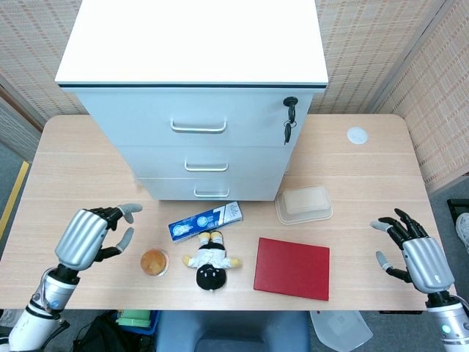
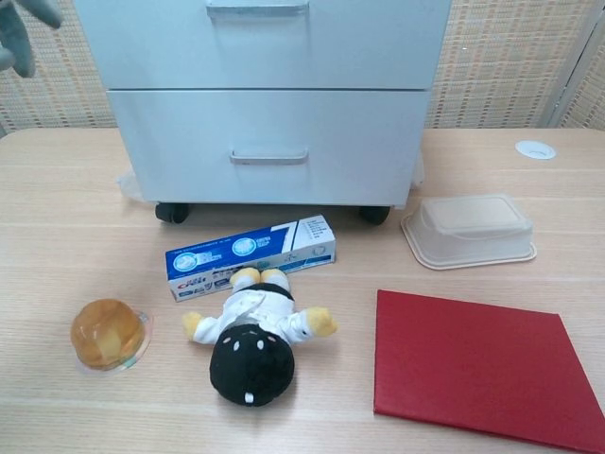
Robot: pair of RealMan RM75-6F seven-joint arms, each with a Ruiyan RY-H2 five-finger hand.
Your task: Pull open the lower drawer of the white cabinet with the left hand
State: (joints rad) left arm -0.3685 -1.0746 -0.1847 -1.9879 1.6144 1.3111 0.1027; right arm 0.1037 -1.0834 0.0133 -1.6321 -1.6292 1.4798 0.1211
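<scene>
In the head view the white cabinet (image 1: 192, 95) fills the upper middle of the frame, and its lower drawer (image 1: 209, 189) sits at the bottom of the stack, just above the centre, closed as far as one can judge, with its handle (image 1: 211, 193) running left to right across the drawer front. The left hand (image 1: 91, 236) hovers at the lower left, fingers loosely curled and apart with nothing in them, well apart from the cabinet; the handle lies up and to the right of its fingertips. The right hand (image 1: 414, 253) hangs at the lower right, fingers spread and empty, and seems about as far from the drawer on the other side (the task names the left anyway). A toothpaste box (image 1: 206, 221) lies just below the drawer, with a plush doll (image 1: 211, 264) and a jelly cup (image 1: 154, 262) below it, a red book (image 1: 292, 268) to the lower right, and a beige container (image 1: 303, 204) right of the cabinet's base. In the chest view the lower drawer (image 2: 269, 147) spans the upper middle, its handle (image 2: 269, 157) horizontal, and only the grey fingertips (image 2: 21, 33) of the left hand show at the upper left corner, up and to the left of that handle. The right hand is out of this frame.
</scene>
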